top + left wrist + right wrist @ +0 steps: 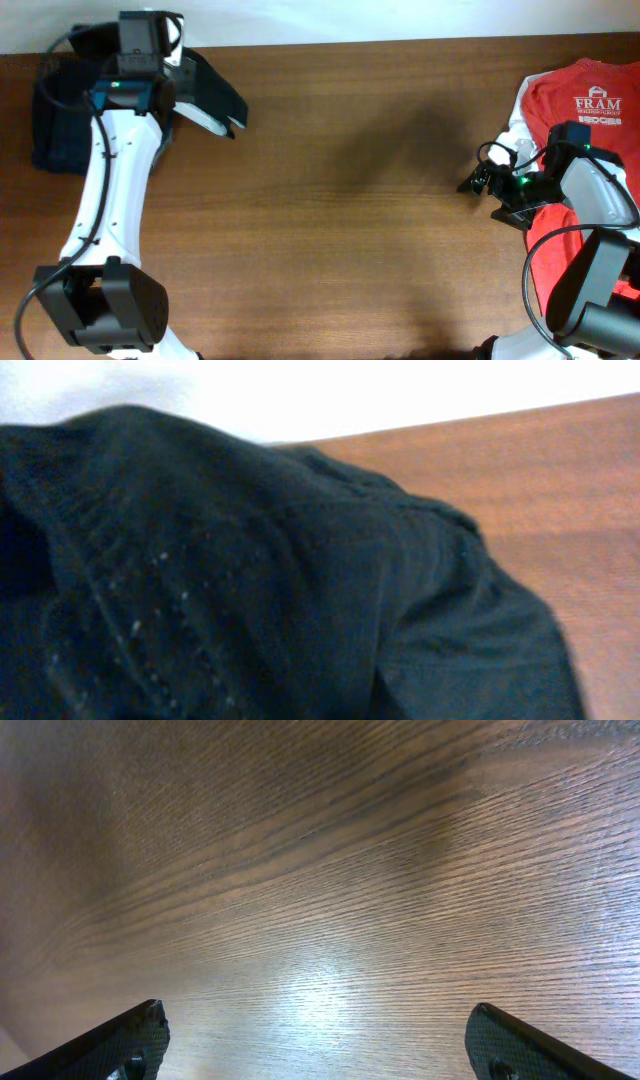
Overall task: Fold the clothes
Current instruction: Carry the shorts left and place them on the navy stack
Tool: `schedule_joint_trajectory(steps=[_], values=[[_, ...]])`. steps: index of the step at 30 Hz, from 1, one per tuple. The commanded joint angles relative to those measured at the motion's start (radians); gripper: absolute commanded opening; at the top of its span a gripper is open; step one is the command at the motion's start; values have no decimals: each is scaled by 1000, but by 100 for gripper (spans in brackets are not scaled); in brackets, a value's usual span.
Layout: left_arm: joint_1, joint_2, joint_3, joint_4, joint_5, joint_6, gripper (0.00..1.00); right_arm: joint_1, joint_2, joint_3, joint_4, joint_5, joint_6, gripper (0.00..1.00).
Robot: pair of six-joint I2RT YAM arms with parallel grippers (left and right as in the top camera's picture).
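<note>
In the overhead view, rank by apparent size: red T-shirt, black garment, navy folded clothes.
1. The red T-shirt, clearly largest.
2-3. The black garment and navy folded clothes: similar visible size, both partly hidden by the left arm, so unranked.

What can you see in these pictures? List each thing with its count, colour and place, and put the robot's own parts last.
table: one, brown wood, under everything.
black garment: one, black with a pale band, far left, by the left arm's wrist.
navy clothes: one pile, dark navy, far-left edge.
T-shirt: one, red with white print, right edge, partly under the right arm.
left arm: one, white and black, left side.
right arm: one, white and black, right side.
right claw: one, black, open over bare table.
</note>
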Motion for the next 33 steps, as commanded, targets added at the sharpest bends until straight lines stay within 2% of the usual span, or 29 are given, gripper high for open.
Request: schedule_joint_trajectory(steps=[1, 5, 6, 8, 11, 16, 21, 24, 26, 29, 31, 33], values=[[45, -8, 36, 134, 4, 111, 0, -3, -13, 1, 1, 9, 1, 98], [100, 6, 36, 295, 50, 210, 0, -3, -13, 1, 0, 9, 0, 98], [118, 26, 36, 308, 77, 276, 0, -3, -13, 1, 0, 9, 1, 98], [148, 68, 36, 319, 128, 312, 0, -3, -13, 1, 0, 9, 1, 98], [218, 175, 36, 351, 240, 312, 0, -3, -13, 1, 1, 9, 0, 98], [356, 321, 36, 386, 241, 312, 0, -3, -13, 1, 0, 9, 0, 98], [485, 347, 36, 412, 266, 298, 0, -3, -13, 1, 0, 9, 0, 98], [549, 350, 36, 404, 364, 146, 1, -3, -13, 1, 0, 9, 0, 98], [571, 351, 36, 396, 364, 84, 1, -3, -13, 1, 0, 9, 0, 98], [596, 351, 36, 324, 370, -87, 1, -3, -13, 1, 0, 9, 1, 98], [599, 351, 36, 267, 412, -201, 11, -3, -13, 1, 0, 9, 0, 98], [610, 351, 36, 220, 404, -328, 11, -3, -13, 1, 0, 9, 0, 98]])
